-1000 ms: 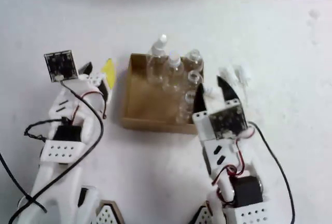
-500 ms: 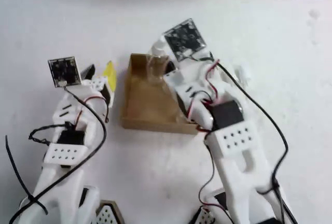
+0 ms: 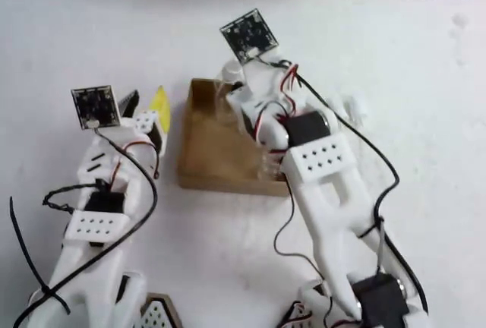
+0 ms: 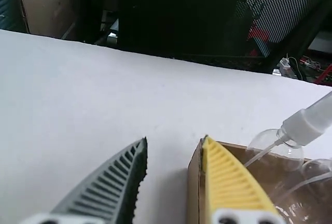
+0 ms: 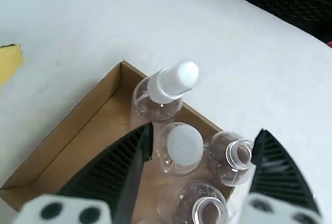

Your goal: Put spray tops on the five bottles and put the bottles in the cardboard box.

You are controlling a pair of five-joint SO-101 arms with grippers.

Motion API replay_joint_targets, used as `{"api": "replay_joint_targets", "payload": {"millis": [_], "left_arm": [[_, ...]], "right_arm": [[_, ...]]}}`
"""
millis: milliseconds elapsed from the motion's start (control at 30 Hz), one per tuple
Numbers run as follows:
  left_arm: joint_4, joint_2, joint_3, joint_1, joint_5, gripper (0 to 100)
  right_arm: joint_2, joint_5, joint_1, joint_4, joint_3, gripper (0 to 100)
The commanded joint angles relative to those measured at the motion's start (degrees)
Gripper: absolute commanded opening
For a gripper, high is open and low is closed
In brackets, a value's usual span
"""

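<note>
Right gripper [image 5: 203, 130] wide open, empty, directly above box [image 5: 67, 130]; upright capped bottle [image 5: 179, 143] below between its jaws, open bottle [image 5: 236, 154] by one jaw. Right arm nearer; left gripper [image 4: 174, 141] open, empty, beside box.

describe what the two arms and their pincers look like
The left arm and right arm are white plastic with holed plates, black motors, thin red and black wires and a dark square circuit board at each wrist. The left pincer has one grey and one yellow ribbed finger; the right pincer has two black ribbed ones.
</note>
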Motion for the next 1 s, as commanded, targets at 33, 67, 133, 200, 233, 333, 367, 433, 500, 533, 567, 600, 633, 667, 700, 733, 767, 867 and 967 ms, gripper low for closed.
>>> {"api": "replay_joint_targets", "payload": {"millis": [33,67,133,200,233,333,367,433,500,533,567,600,633,667,700,733,767,867,967], "left_arm": [[-1.3,-1.4,-0.3,0.7,-1.1,16],[-1.4,-1.4,-0.3,0.7,-1.1,16],[-1.5,-1.4,-0.3,0.7,-1.1,16],[-1.5,-1.4,-0.3,0.7,-1.2,16],[-1.5,-1.4,-0.3,0.7,-1.2,16],[-1.5,-1.4,-0.3,0.7,-1.2,16],[-1.5,-1.4,-0.3,0.8,-1.2,16],[-1.3,-1.4,-0.3,1.4,-1.3,16],[-1.2,-1.4,-0.2,1.6,-1.4,16],[-1.2,-1.4,-0.2,1.6,-1.4,16],[-1.2,-1.4,-0.2,1.6,-1.4,16],[-1.2,-1.4,-0.2,1.6,-1.4,16],[-1.2,-1.4,-0.2,1.6,-1.4,16],[-1.2,-1.4,-0.2,1.6,-1.4,16],[-1.2,-1.4,-0.2,1.6,-1.4,16],[-1.2,-1.4,-0.2,1.6,-1.4,16],[-1.2,-1.4,-0.2,1.6,-1.4,16],[-1.2,-1.4,-0.2,1.6,-1.4,16],[-1.2,-1.4,-0.2,1.6,-1.4,16]], "right_arm": [[2.4,-0.7,2.1,0.0,-3.7,27.5],[2.5,-0.7,2.2,0.0,-3.7,26.5],[2.6,-0.6,2.4,0.0,-3.7,22.1],[2.6,-0.4,2.5,0.0,-3.7,17.3],[2.7,-0.4,2.5,0.0,-3.7,15.3],[3.0,-0.4,2.6,-0.7,-3.7,12.5],[3.1,-0.4,2.6,-1.5,-3.7,12.7],[3.1,-0.4,2.6,-2.6,-3.7,12.7],[3.1,-0.4,2.5,-3.0,-3.7,12.6],[3.0,-0.5,2.5,-3.3,-3.7,12.3],[3.0,-0.5,2.5,-3.3,-3.7,12.2],[3.0,-0.6,2.5,-3.3,-3.8,12.1],[3.0,-0.6,2.5,-3.3,-3.8,11.1],[3.1,-0.6,2.5,-3.3,-3.8,9.2],[3.1,-0.6,2.6,-3.3,-3.8,6.7],[3.2,-0.7,2.6,-3.3,-3.8,4.0],[3.2,-0.7,2.6,-3.3,-3.8,1.9],[3.1,-0.7,2.6,-3.3,-4.4,2.5],[3.2,-0.8,3.3,-3.1,-5.4,1.9]]}}
